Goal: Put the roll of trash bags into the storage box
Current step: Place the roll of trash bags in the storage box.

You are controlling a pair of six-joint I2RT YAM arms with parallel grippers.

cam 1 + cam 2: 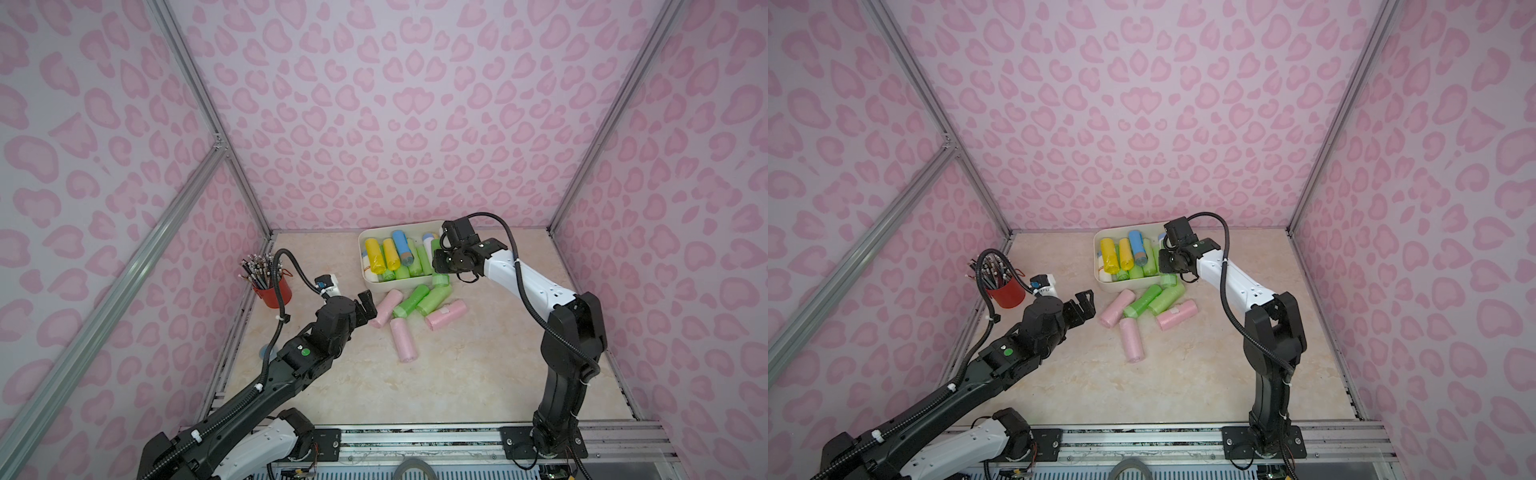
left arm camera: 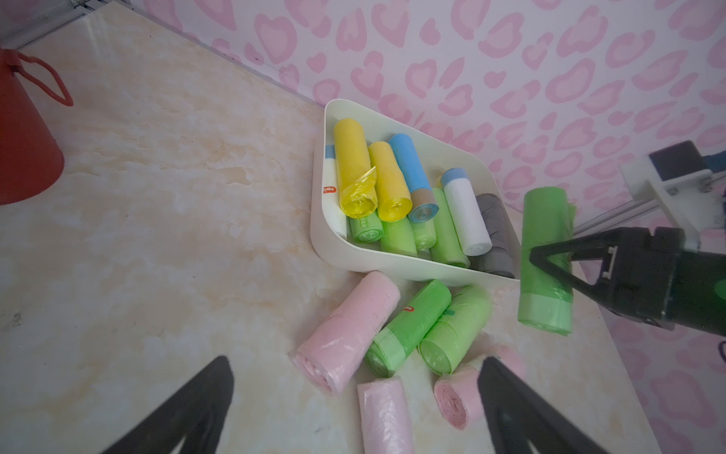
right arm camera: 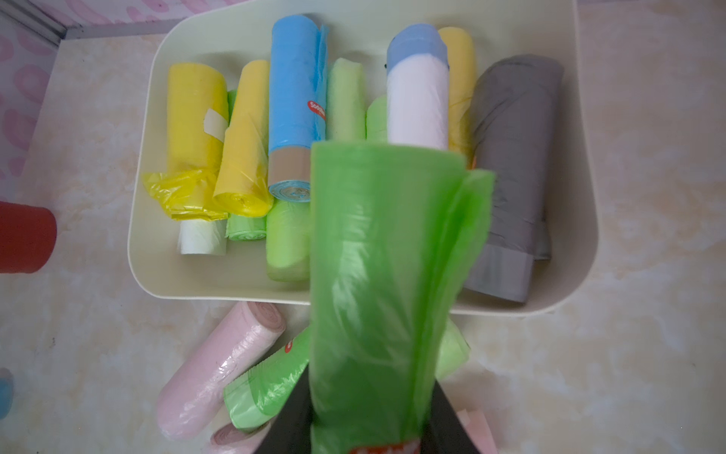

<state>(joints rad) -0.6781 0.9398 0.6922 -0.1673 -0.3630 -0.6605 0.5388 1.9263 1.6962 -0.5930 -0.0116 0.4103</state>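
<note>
The cream-white storage box stands at the back of the table and holds several rolls in yellow, blue, white, grey and green. My right gripper is shut on a green roll of trash bags. It holds the roll in the air over the box's front right corner. My left gripper is open and empty, just left of the loose rolls.
Three pink rolls and two green rolls lie on the table in front of the box. A red pencil cup stands by the left wall.
</note>
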